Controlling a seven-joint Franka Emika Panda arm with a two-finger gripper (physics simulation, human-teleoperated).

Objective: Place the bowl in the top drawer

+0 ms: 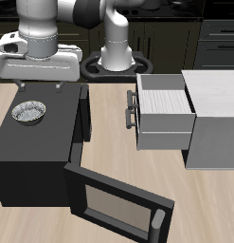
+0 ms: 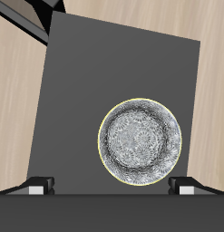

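Hovering with fingers spread and empty, the hand (image 1: 45,87) is not yet grasping the bowl (image 1: 29,112), while the top drawer (image 1: 166,114) is standing open.

Front-high overview; wrist looks down; both show bowl (image 1: 29,113) (image 2: 140,140).

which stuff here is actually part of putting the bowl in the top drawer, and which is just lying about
Part of the job:
- bowl, sitting on top of the black microwave
- top drawer, pulled open, white inside showing
- end effector, hovering above the bowl, fingers spread

Just lying about:
- black microwave, door hanging open
- table
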